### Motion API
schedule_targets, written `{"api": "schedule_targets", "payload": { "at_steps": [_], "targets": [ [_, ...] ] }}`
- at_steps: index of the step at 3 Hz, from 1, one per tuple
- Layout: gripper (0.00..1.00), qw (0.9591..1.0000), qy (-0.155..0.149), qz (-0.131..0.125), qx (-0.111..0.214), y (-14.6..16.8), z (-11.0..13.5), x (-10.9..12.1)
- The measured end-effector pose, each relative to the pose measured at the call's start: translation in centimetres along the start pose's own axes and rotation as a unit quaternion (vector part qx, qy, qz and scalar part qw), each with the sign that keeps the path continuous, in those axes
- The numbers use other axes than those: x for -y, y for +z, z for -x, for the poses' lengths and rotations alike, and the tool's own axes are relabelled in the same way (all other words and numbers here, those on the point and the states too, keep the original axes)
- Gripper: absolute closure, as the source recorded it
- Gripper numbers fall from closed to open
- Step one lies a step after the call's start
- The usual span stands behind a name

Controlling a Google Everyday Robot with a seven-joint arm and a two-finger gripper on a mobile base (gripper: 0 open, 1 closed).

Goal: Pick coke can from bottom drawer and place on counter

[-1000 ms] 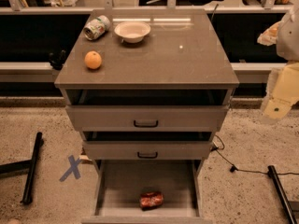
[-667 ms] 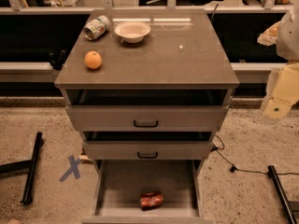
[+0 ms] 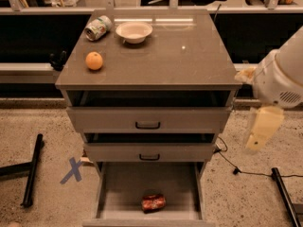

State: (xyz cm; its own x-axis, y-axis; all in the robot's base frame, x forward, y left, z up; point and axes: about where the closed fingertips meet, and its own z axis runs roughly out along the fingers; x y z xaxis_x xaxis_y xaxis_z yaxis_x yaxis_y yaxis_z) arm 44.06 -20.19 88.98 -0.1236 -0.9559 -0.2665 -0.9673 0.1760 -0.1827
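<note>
My claw hangs above and right of the bottom drawer, carrying nothing; it is fully open. The coke can lies on its side near that drawer's front. Reaching in, I risk clipping the middle drawer or rolling the can.

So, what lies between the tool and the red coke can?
Camera view: from the cream tool, hanging at right, speckled floor, a thin black cable, then the wall of the grey-brown bottom drawer.
</note>
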Motion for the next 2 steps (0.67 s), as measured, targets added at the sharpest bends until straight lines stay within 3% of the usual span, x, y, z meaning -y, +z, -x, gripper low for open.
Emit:
{"api": "schedule_targets", "payload": {
  "at_steps": [1, 2],
  "targets": [
    [0.00, 0.9969, -0.037, 0.057, 0.039, 8.63, -0.54, -2.60],
    [0.00, 0.9969, -0.037, 0.057, 0.039, 8.63, -0.53, -2.60]
  ]
}}
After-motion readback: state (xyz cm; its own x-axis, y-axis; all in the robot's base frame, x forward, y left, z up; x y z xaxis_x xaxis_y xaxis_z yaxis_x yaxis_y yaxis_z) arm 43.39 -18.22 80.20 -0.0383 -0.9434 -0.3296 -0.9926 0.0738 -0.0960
